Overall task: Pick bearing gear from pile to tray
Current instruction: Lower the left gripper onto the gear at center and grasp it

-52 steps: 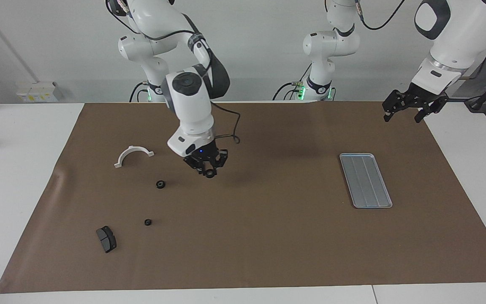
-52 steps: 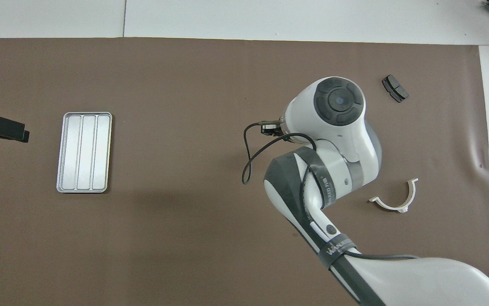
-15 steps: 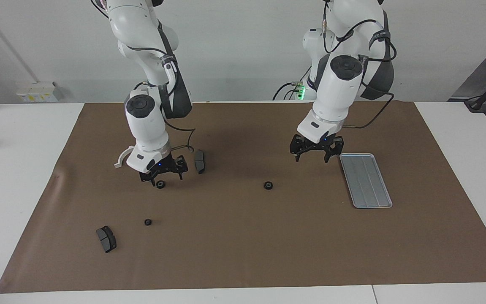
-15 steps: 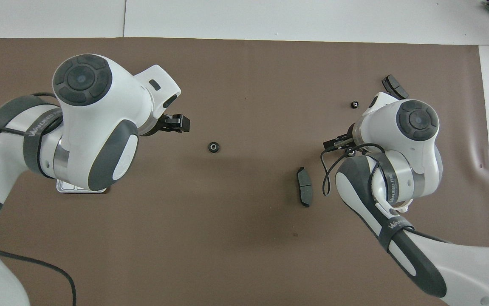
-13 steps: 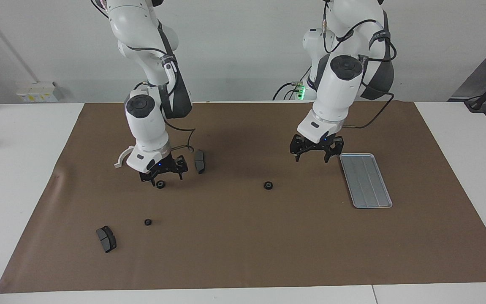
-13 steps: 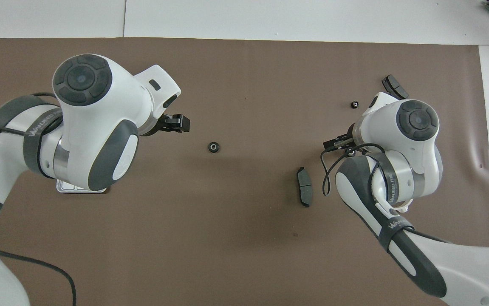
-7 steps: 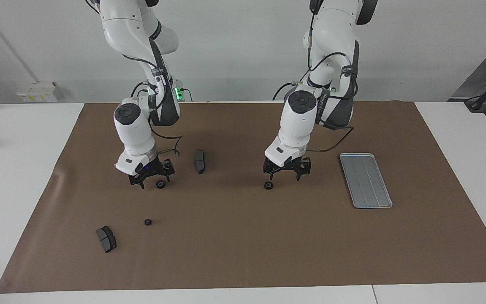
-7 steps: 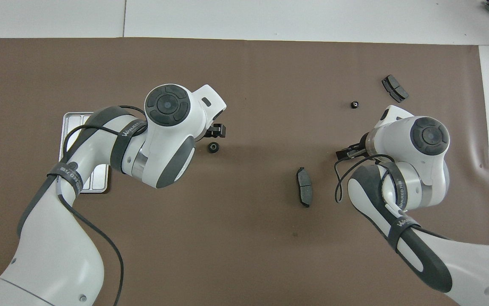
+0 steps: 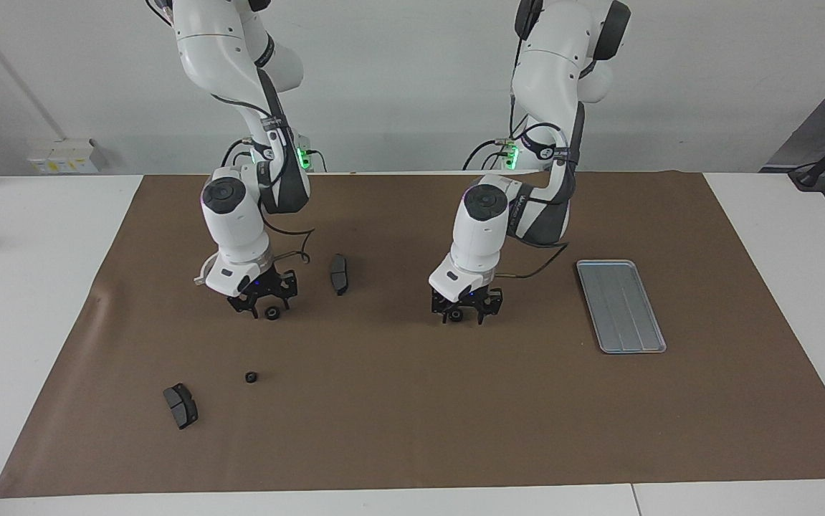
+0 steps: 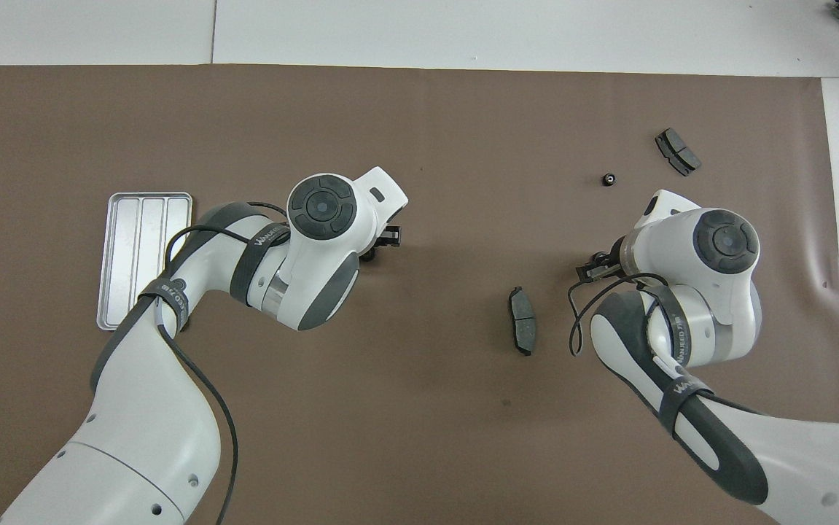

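Observation:
A black bearing gear [image 9: 456, 314] lies mid-mat, and my left gripper [image 9: 457, 316] stands low over it, open, a finger on either side. From above only the gear's edge [image 10: 369, 256] shows under that gripper [image 10: 381, 244]. My right gripper [image 9: 269, 309] is down at the pile, open around a second gear [image 9: 272, 312]; the overhead view shows part of this gear beside the fingers. A third, smaller gear [image 9: 251, 376] lies loose farther from the robots. The silver ridged tray [image 9: 620, 304] sits bare toward the left arm's end.
One dark brake pad [image 9: 339, 274] lies between the two grippers, another [image 9: 180, 405] at the mat's corner farthest from the robots on the right arm's end. The white half-ring bracket [image 9: 201, 276] peeks out beside the right wrist. A brown mat [image 9: 412, 430] covers the table.
Both arms have come down: the left from beside the tray onto the mid-mat gear, the right lower onto the pile's gear. The left jaws have narrowed slightly, the right ones have widened.

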Controlling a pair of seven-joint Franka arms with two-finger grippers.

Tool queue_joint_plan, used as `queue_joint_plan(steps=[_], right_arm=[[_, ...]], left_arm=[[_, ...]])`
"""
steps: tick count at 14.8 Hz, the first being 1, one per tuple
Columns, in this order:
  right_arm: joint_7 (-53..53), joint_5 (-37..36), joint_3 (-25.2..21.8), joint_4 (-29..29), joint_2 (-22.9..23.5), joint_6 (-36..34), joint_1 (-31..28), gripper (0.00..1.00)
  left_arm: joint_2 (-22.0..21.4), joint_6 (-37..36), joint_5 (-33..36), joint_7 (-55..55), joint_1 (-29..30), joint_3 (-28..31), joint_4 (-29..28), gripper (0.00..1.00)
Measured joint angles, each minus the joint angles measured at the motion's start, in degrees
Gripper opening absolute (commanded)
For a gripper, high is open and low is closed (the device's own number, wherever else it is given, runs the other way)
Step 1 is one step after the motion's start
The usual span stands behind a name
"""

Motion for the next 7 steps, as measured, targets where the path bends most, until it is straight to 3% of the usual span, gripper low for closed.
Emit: queue_joint_plan(steps=[1, 3, 4, 5, 6, 7], right_arm=[[0.0, 0.0, 0.0, -0.1, 0.0, 0.0, 0.0, 0.64], [0.0, 0.0, 0.0, -0.2, 0.0, 0.0, 0.0, 0.49], [-0.1, 0.0, 0.0, -0.2, 0.0, 0.0, 0.0, 0.39], [-0.2, 0.1, 0.0, -0.2, 0.0, 0.0, 0.0, 0.29], [-0.2, 0.1, 0.1, -0.2, -0.1, 0.0, 0.0, 0.08], [-0.2, 0.1, 0.1, -0.2, -0.1, 0.0, 0.0, 0.0]], left_arm=[[0.0, 0.5, 0.0, 0.0, -0.2, 0.0, -0.5, 0.79], [0.0, 1.3, 0.0, -0.1, -0.4, 0.0, -1.5, 0.74], [0.0, 1.7, 0.0, -0.1, -0.4, 0.0, -1.9, 0.63], [0.0, 1.7, 0.0, -0.4, -0.4, 0.0, -2.1, 0.44], [-0.1, 1.7, 0.0, -1.4, -0.4, 0.0, -2.2, 0.02], [-0.1, 1.7, 0.0, -2.8, -0.4, 0.0, -2.2, 0.0]])
